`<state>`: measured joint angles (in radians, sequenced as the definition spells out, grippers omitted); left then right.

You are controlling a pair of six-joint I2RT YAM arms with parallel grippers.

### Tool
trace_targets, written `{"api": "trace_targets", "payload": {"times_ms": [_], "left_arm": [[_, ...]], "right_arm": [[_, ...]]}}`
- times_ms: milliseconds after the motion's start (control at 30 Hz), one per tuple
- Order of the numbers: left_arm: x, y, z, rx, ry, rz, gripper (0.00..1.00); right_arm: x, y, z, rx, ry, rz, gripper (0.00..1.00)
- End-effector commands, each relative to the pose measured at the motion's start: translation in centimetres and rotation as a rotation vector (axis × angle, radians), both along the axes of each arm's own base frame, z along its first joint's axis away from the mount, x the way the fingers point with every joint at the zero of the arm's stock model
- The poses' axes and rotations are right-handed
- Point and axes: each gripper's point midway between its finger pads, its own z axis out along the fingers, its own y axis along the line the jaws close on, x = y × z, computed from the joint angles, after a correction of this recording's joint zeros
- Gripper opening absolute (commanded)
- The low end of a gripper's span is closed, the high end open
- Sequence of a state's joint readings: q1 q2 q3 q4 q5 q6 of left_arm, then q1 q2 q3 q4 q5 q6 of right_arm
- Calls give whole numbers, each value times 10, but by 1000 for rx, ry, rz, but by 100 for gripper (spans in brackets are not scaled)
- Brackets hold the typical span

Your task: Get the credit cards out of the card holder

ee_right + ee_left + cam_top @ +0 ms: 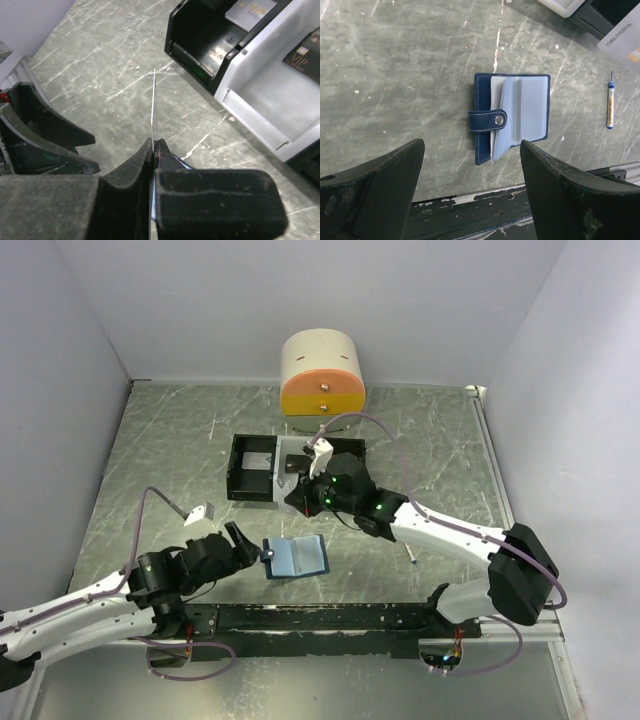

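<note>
Right gripper (153, 145) pinches a card (153, 95), seen edge-on from its own wrist. Left gripper (471, 145) gapes empty beside the holder (530, 107). Scratched grey table (395, 70), pale walls (60, 340).

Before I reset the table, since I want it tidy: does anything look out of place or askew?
One thing: a thin white pen-like object lies loose on the table right of the card holder, outside the tray. The holder itself sits half open, its leaves fanned up.
</note>
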<state>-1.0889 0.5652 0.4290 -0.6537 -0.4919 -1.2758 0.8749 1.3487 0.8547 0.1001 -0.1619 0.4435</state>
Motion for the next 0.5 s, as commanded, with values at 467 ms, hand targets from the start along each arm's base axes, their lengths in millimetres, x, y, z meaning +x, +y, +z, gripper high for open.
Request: {"api": "trace_targets", "payload": {"times_ms": [467], "left_arm": [[79,45,53,305,-79,-15,100]], "right_arm": [[57,15,22,-120,-149,-123,0]]}}
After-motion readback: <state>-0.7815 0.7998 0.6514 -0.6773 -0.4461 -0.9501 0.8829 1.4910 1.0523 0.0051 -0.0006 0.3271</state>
